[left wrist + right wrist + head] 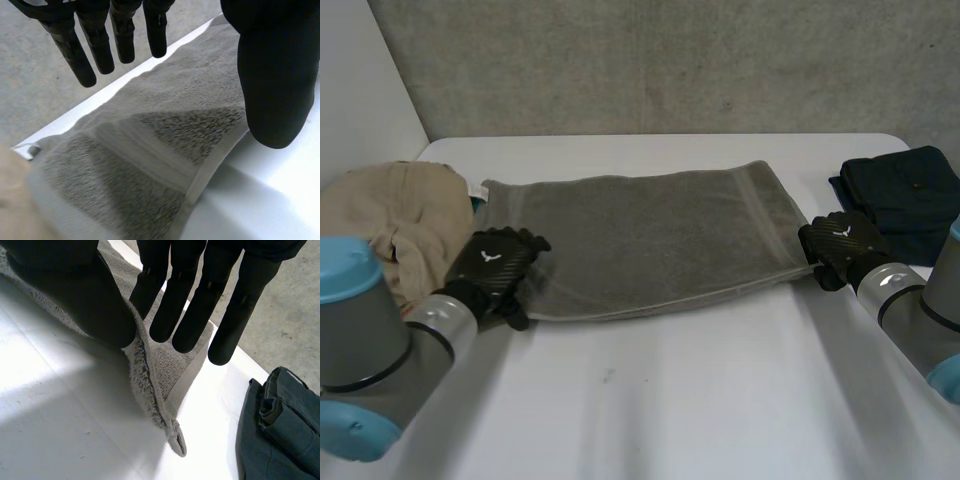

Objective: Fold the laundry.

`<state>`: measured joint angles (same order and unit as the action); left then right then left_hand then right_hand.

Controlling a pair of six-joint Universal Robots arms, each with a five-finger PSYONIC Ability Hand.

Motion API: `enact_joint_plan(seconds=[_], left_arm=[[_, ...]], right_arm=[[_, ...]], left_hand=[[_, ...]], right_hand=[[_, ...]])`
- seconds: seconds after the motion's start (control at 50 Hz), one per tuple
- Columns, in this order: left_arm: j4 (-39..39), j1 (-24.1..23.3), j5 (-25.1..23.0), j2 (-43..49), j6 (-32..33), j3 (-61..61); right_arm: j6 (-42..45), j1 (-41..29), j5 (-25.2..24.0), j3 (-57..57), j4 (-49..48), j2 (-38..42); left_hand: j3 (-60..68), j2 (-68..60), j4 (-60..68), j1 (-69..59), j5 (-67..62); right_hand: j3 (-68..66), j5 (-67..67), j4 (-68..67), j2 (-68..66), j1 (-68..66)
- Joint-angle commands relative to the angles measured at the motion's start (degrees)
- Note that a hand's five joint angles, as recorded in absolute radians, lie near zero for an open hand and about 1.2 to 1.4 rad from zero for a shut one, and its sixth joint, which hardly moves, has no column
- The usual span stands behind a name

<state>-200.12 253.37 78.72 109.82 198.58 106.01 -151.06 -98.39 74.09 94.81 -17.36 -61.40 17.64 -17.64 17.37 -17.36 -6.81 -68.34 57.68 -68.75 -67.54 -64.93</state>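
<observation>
A grey towel [650, 240] lies flat across the middle of the white table [670, 400], spread out in a single layer. My left hand [498, 262] hovers over its near left corner. In the left wrist view that hand [100, 40] is open, its fingers straight and its thumb apart, with the towel [150, 150] lying loose below them. My right hand [840, 245] is at the towel's right edge. There the thumb [95, 300] and the straight fingers [200, 305] pinch the towel's edge [150, 375] between them, and the corner hangs down to the table.
A beige garment pile [390, 215] lies at the table's left edge, touching the towel's left end [10, 200]. A folded dark garment [905, 200] sits at the right, just beyond my right hand [280, 430]. A grey wall stands behind the table.
</observation>
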Motion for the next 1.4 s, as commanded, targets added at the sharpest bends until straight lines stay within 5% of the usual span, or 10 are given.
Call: enact_joint_plan(seconds=[0.02, 0.28, 0.52, 0.62, 0.68, 0.92, 1.1, 1.16, 1.22, 1.4], left_arm=[[-1.41, -3.06, 2.58, 6.63, -1.18, -4.23], [-13.19, 0.19, 13.03, 12.0, 4.17, -9.15], [-12.67, 1.77, 13.39, 10.95, 13.41, -6.43], [-12.58, 2.65, 11.38, 8.05, 14.9, -3.45], [-11.97, 3.18, 8.91, 6.2, 15.43, -1.69], [5.42, 6.43, 7.42, -7.06, 17.45, 4.55], [38.87, 6.69, 3.64, -17.79, 30.0, 9.12], [45.68, 6.52, 3.46, -18.67, 31.95, 9.3], [45.35, 5.82, 3.2, -18.41, 32.22, 8.07], [27.16, 1.95, 6.88, -11.13, 25.72, -2.46]], right_arm=[[-0.2, 0.13, 0.01, 0.03, -0.13, -0.22], [-0.38, 0.66, 0.36, -0.06, 0.05, -0.74], [-0.73, -0.04, 0.53, -0.15, 0.31, -1.8], [-0.47, -0.57, 0.36, -0.5, 1.45, -2.06], [-0.2, -0.92, 0.44, -1.03, 2.94, -2.32], [11.56, 1.71, 0.27, -3.14, 16.82, -5.92], [38.07, 9.78, 0.62, 3.53, 49.12, -14.61], [45.21, 11.64, -1.13, 5.12, 51.29, -16.12], [44.1, 11.12, -2.1, 4.86, 48.84, -16.12], [30.66, 6.2, -0.79, -1.72, 36.62, -10.06]], left_hand=[[-0.03, 0.03, 0.24, -0.25, -0.8], [10.57, -10.57, 10.84, -10.85, -11.4], [19.3, -19.3, 19.57, -19.58, -20.13], [61.63, -61.63, 61.9, -61.91, -62.46], [62.36, -62.36, 62.63, -62.64, -63.19], [62.36, -62.36, 62.63, -62.64, -63.19], [62.36, -62.36, 62.63, -62.64, -63.19], [62.36, -62.36, 62.63, -62.64, -63.19], [62.36, -62.36, 62.63, -62.64, -63.19], [62.36, -62.36, 62.63, -62.64, -63.19]], right_hand=[[-11.66, 12.32, -11.25, -12.46, -15.07], [-11.66, 12.32, -11.25, -12.46, -15.07], [-11.66, 12.32, -11.25, -12.46, -15.07], [-11.66, 12.32, -11.25, -12.46, -15.07], [-11.66, 12.32, -11.25, -12.46, -15.07], [-11.66, 12.32, -11.25, -12.46, -15.07], [-11.66, 12.32, -11.25, -12.46, -15.07], [-11.66, 12.32, -11.25, -12.46, -15.07], [-11.66, 12.32, -11.25, -12.46, -15.07], [-11.66, 12.32, -11.25, -12.46, -15.07]])
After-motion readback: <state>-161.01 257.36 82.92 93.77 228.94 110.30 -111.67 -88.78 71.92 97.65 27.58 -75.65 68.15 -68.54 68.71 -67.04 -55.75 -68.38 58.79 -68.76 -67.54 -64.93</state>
